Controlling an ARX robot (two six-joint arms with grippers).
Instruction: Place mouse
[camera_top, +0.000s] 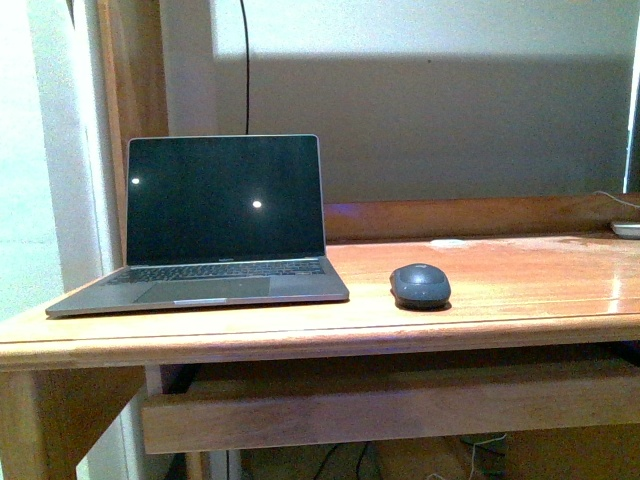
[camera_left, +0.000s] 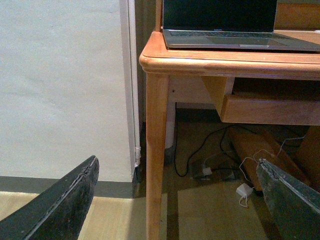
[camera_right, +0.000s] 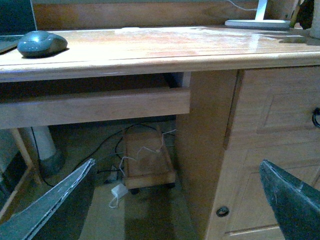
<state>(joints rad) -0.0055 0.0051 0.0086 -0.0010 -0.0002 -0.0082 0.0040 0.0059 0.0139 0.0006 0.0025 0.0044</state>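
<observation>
- Table (camera_top: 520, 290): wooden with a glossy top and a plain rail under the front edge. Cables (camera_left: 200, 150) and a white plug (camera_left: 244, 191) lie on the floor (camera_left: 210, 215) beneath it.
- Laptop (camera_top: 225, 200): open, screen dark, standing on the left part of the table top. Its front edge sits close to the table's front edge.
- Left gripper (camera_left: 177, 162): held low, short of the table's left front leg (camera_left: 156, 150) and below the level of the top. Its wrist view looks forward and slightly up at the laptop's front edge. The jaws are spread wide with nothing between them.
- Right gripper (camera_right: 177, 162): likewise low and short of the table, below the top, facing the drawer unit (camera_right: 270, 125) on the right side. The jaws are spread wide and hold nothing.
- Mouse (camera_top: 420, 285): dark grey and rounded, resting flat on the table top. It lies right of the laptop with a clear gap between them, near the front edge. It is well apart from both grippers and touched by neither
</observation>
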